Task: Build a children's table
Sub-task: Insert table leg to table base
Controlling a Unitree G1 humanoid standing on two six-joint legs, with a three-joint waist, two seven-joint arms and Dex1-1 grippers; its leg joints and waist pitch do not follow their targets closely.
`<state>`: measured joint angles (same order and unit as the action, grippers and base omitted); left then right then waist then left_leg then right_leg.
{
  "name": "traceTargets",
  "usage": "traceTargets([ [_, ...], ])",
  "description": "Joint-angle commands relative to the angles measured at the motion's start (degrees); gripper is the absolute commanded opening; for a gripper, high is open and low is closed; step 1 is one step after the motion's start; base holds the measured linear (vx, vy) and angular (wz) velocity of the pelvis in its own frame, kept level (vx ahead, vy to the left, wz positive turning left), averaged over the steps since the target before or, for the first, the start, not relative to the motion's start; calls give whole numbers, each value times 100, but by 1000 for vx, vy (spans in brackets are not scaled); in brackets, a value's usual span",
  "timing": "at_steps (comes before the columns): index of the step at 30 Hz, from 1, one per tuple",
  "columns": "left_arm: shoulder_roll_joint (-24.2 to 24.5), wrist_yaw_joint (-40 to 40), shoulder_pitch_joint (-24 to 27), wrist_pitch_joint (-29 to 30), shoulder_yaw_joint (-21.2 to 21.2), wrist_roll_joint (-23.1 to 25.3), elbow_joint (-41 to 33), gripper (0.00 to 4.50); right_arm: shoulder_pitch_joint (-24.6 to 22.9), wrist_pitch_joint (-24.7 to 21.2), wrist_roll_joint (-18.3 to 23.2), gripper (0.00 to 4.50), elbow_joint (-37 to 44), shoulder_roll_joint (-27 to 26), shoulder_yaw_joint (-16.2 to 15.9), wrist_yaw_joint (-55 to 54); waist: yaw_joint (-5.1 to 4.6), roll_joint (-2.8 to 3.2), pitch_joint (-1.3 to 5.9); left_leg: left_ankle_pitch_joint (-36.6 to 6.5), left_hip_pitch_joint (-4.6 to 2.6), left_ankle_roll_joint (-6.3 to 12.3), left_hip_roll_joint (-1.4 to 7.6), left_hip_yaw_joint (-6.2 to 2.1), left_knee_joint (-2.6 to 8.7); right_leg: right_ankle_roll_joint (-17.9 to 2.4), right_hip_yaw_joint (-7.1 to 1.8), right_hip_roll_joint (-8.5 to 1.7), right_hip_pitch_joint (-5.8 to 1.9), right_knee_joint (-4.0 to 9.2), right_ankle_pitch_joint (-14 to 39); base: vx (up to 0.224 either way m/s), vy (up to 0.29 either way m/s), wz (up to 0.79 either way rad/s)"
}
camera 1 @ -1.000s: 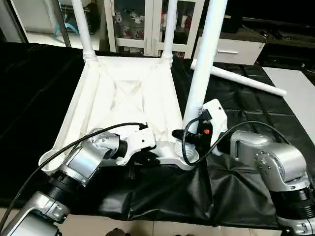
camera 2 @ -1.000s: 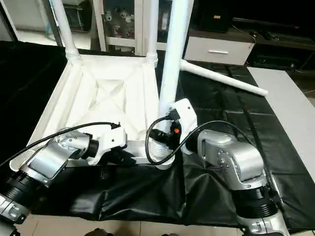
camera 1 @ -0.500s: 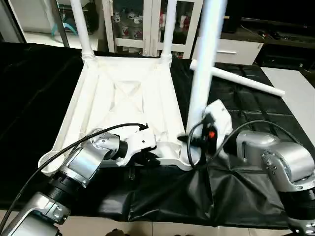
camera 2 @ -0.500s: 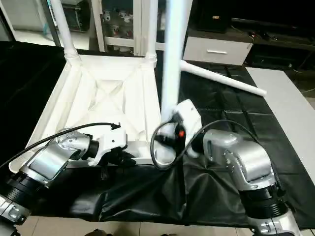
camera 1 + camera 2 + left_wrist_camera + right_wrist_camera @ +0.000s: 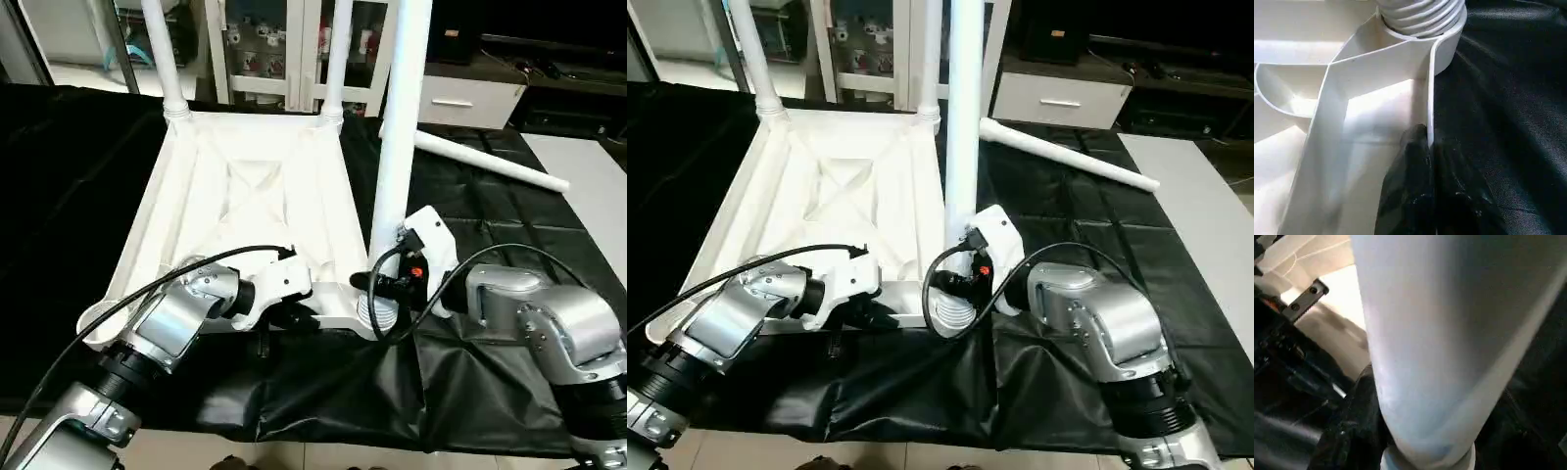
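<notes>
The table top [image 5: 245, 206] lies upside down in the middle of the head views, its X-ribbed underside up, on a black cloth [image 5: 470, 392] covering the bench. Its round corner sockets act as the holders here. The two far sockets, at the upper centre of the frame, each carry an upright leg [image 5: 165, 59] whose top is cut off by the picture edge. The near right socket [image 5: 377, 315] holds a third leg [image 5: 397, 127], standing upright with its ribbed end seated in the ring. The near left socket [image 5: 98, 323] is partly hidden behind the left arm and cable. A fourth leg [image 5: 490, 162] lies loose on the cloth at the upper right, well apart from the top.

The left hand [image 5: 1427, 161] is closed, its black fingers pinching the near rim of the table top just beside the filled socket. The right hand [image 5: 387, 284] is closed around the base of the third leg, its fingers either side of the tube in the right wrist view; the arm's white housing hides most of this grip from the head views.
</notes>
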<state>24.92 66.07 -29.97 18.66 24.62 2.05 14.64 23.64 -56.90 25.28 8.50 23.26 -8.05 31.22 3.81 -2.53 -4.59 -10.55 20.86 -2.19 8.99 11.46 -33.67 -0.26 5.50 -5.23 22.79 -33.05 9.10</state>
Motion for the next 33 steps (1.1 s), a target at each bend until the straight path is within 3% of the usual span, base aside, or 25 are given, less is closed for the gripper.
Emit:
traceTargets([
  [1,-108,-86,117,35,25,-45,150,0,-159,16,-34,190,-184,-42,82,-102,-40,-34,232,-2203,-125,-220,468,-327,511,-377,-366,-544,-67,597,3670,0,0,0],
  [3,-115,-111,130,49,-1,-60,140,0,-357,110,70,190,-191,-169,263,-136,-59,-30,220,-2330,-130,-234,469,-338,517,-346,-360,-546,-57,609,3760,0,0,0],
  [7,-119,-118,134,50,-10,-65,141,0,-464,202,98,189,-169,-195,295,-117,-78,-20,198,-2475,-142,-239,459,-349,515,-272,-351,-552,-33,654,4010,0,0,0],
  [9,-147,-149,119,47,-32,-74,176,0,-756,454,129,189,-252,-266,390,-77,-73,-19,194,-2536,-154,-237,459,-348,509,-231,-354,-566,-16,684,4104,0,0,0],
  [11,-167,-171,105,51,-49,-80,198,0,-867,572,84,189,-331,-304,424,-107,-92,-29,192,-2553,-125,-221,461,-372,529,-219,-338,-561,-43,672,4143,0,0,0],
  [13,-190,-197,89,56,-67,-85,219,0,-1016,725,33,189,-394,-372,465,-103,-91,-13,177,-2667,-163,-232,457,-362,516,-214,-339,-565,2,714,4224,0,0,0],
  [15,-200,-204,80,59,-74,-87,231,0,-1115,803,19,189,-410,-436,506,-117,-104,-15,162,-2807,-184,-235,446,-379,512,-162,-305,-570,1,753,4431,0,0,0],
  [17,-215,-231,63,57,-93,-92,258,0,-1212,916,24,189,-423,-470,508,-121,-125,18,161,-2903,-178,-279,469,-410,555,-160,-281,-559,-38,747,4305,0,0,0],
  [20,-231,-278,39,58,-125,-84,298,0,-1342,1126,-114,189,-400,-389,346,-107,-151,9,127,-3151,-229,-302,462,-415,575,-144,-259,-558,-14,799,4394,0,0,0],
  [22,-235,-289,33,59,-134,-76,308,0,-1381,1199,-215,189,-355,-331,242,-90,-172,17,117,-3224,-251,-310,456,-424,579,-108,-225,-568,-40,842,4503,0,0,0],
  [27,-259,-377,12,72,-177,-48,347,0,-1467,1518,-468,189,-240,-221,35,-46,-215,5,106,-3395,-253,-335,472,-446,606,-151,-242,-586,-42,834,4415,0,0,0],
  [33,-311,-529,-47,86,-243,-20,459,0,-1578,1935,-727,189,-293,-151,-162,-46,-244,2,78,-3429,-259,-285,456,-468,592,-64,-224,-610,-25,890,4735,0,0,0],
])
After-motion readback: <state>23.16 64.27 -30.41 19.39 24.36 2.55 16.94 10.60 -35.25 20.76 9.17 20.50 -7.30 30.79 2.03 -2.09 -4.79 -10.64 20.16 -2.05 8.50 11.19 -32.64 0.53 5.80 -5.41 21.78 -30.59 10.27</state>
